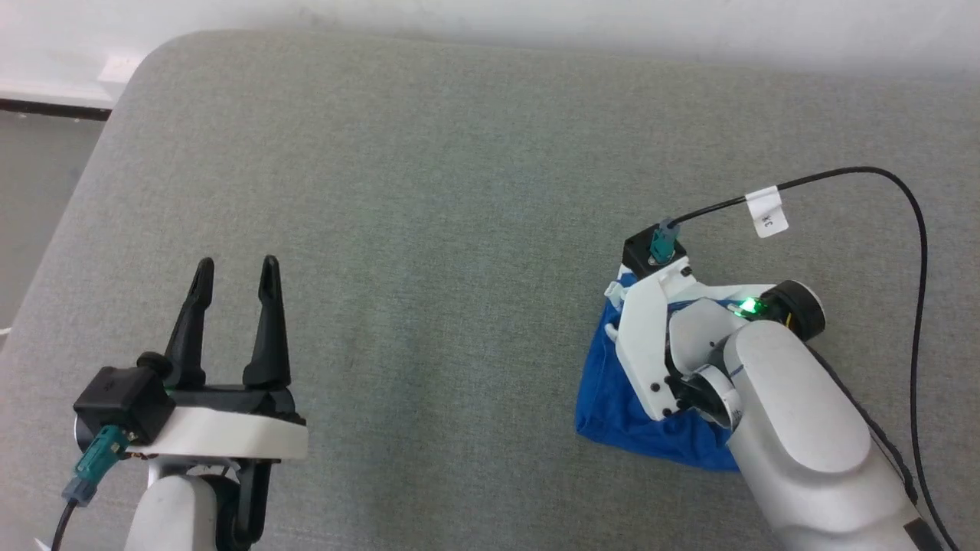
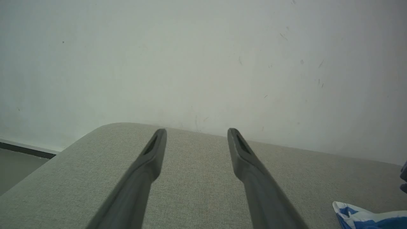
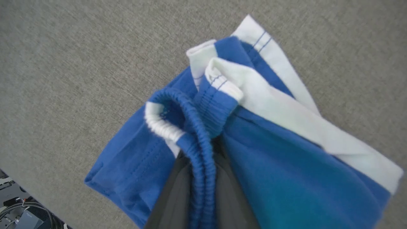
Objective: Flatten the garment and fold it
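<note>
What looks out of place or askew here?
The shorts lie bunched in a crumpled heap at the right of the grey surface, not flat. Their elastic waistband is pinched between the right gripper's fingers. The left gripper is open, apart from them. Nothing looks damaged.

Head overhead, facing down; right wrist close; all share garment (image 1: 612, 405).

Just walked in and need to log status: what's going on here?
The robot's right gripper is down on the blue shorts, its fingers pinched on the elastic waistband. The shorts lie crumpled rather than flat on the grey cushion. The left gripper hovers open off to the side, holding nothing.
</note>
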Motion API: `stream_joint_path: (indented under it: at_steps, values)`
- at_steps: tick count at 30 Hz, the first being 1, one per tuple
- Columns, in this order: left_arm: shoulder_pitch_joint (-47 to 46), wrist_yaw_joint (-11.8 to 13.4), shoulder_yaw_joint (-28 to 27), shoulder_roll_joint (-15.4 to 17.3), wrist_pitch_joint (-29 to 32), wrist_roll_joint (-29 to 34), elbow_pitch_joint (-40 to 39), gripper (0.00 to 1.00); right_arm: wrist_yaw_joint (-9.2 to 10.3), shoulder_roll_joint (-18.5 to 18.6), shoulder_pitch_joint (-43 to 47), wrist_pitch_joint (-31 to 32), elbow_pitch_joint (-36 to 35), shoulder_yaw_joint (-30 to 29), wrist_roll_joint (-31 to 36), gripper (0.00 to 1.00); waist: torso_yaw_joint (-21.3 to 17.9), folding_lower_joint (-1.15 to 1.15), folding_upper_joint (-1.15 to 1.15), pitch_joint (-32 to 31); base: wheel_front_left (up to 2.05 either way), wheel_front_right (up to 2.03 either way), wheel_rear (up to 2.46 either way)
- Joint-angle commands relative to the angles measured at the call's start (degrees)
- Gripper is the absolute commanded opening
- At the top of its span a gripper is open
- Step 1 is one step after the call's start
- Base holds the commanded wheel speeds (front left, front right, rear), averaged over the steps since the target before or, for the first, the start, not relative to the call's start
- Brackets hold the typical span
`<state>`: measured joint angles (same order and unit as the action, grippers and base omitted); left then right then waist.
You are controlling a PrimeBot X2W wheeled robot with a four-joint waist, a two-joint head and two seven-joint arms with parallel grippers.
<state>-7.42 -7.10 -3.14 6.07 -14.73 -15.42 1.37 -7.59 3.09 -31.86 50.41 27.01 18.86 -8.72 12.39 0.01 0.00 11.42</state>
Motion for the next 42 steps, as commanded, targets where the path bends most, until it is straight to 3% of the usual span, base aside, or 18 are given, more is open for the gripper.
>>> stream_joint_path:
  at_steps: [1,7,14,20,24,29,34,42]
  values:
    - [-0.6,-0.4,0.0,0.4,-0.3,-0.5,0.3,1.00,0.10,-0.2,-1.1,-1.5,1.3,1.1,-0.1,1.00,0.4,-0.01,0.00,0.4,0.00,0.00,0.00]
    - [0.1,-0.4,-0.6,0.6,-0.3,-0.2,0.4,1.00,0.10,-0.2,-3.2,-3.4,1.4,5.2,-2.7,1.00,-1.1,-0.01,0.00,-0.4,0.00,0.00,0.00]
    - [0.6,-0.4,-1.2,1.1,-0.3,0.0,0.4,1.00,0.10,-0.2,-4.8,-5.4,-6.9,7.9,-7.7,1.00,-4.4,-0.01,0.00,-2.2,0.00,0.00,0.00]
    - [1.6,-0.4,-2.1,1.0,-0.3,0.8,-0.4,1.00,0.10,0.0,-2.1,-4.4,-14.9,-0.6,-2.0,1.00,-7.5,-0.01,0.00,-3.5,0.00,0.00,0.00]
    - [1.6,-0.4,-1.8,0.6,-0.3,1.2,-1.0,1.00,0.10,1.5,3.4,-2.1,-19.0,-7.8,3.1,1.00,-8.1,-0.01,0.00,-3.4,0.00,0.00,0.00]
    - [1.4,-0.4,-1.4,0.7,-0.3,1.0,-1.3,1.00,0.10,1.4,11.4,0.4,-21.7,-12.1,5.8,1.00,-8.1,-0.01,0.00,-2.8,0.00,0.00,0.00]
    - [1.5,-0.4,-1.5,1.0,-0.3,1.1,-1.1,1.00,0.10,0.6,15.4,-2.4,-20.3,-9.5,7.3,1.00,-8.0,-0.01,0.00,-2.2,0.00,0.00,0.00]
    - [0.9,-0.4,-0.9,1.4,-0.3,0.8,-0.5,1.00,0.10,0.0,15.6,-4.9,-10.5,-8.6,10.2,1.00,-6.7,-0.01,0.00,-1.8,0.00,0.00,0.00]
